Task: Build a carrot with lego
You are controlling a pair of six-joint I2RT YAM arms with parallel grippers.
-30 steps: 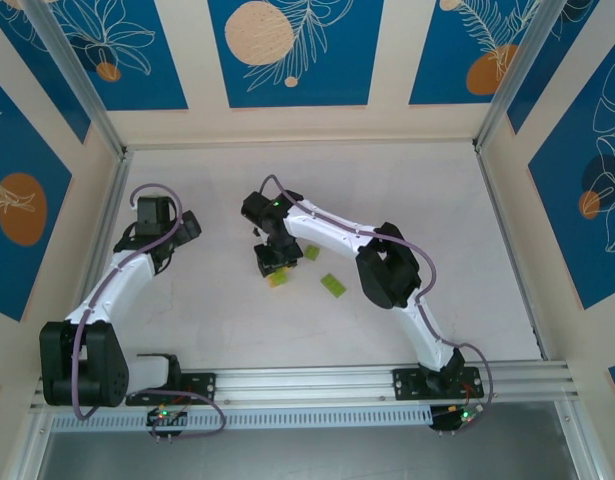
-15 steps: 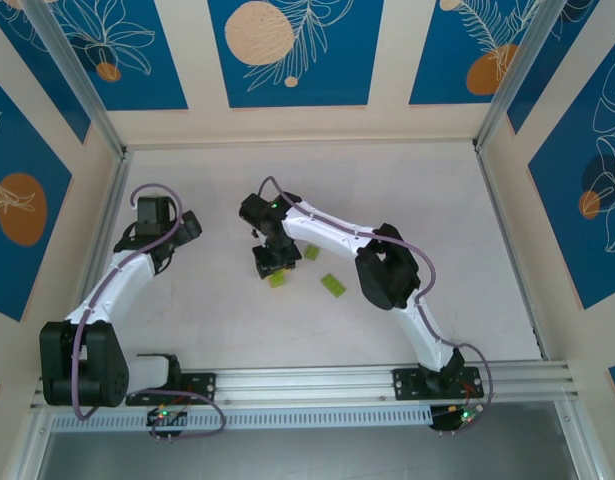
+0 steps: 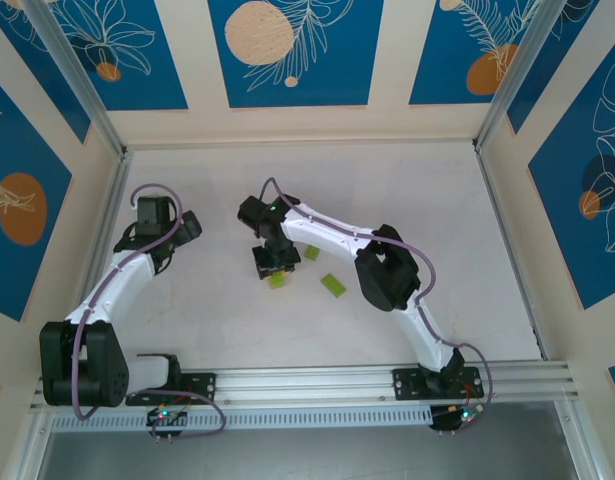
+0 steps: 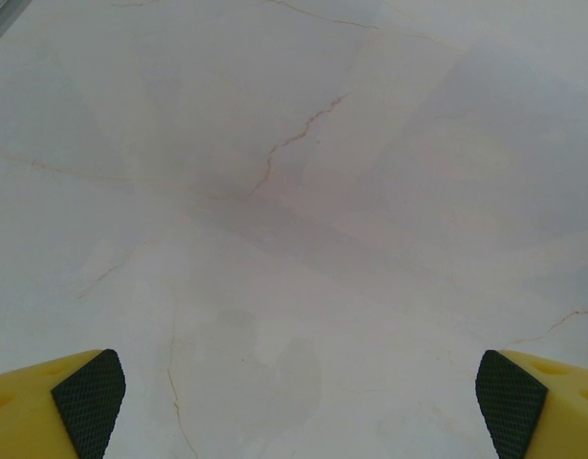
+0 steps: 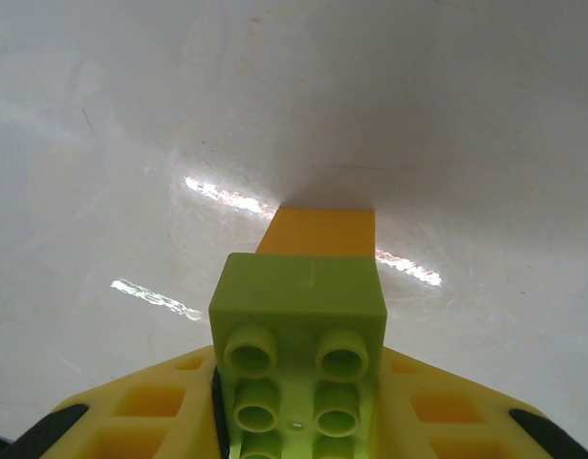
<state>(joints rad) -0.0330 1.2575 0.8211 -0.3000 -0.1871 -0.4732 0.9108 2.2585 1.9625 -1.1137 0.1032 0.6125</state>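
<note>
Right tool (image 5: 298, 413) is shown closed on a lime-green brick (image 5: 298, 320), which is clamped between the yellow fingers (image 5: 155, 411) with its studs facing the wrist. An orange brick (image 5: 319, 231) is seen directly beyond it, touching it, toward the bench (image 5: 102, 143). Two loose lime-green bricks (image 3: 333, 285) lie near this tool, on its arm's side. Left tool (image 4: 298, 406) is held wide open, empty, well apart.

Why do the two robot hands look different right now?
The left gripper is wide open and holds nothing; the right gripper is shut on a lime-green brick that meets an orange brick. The left gripper hangs over bare table; the right gripper is beside loose green bricks. Both have yellow fingers with black pads.
</note>
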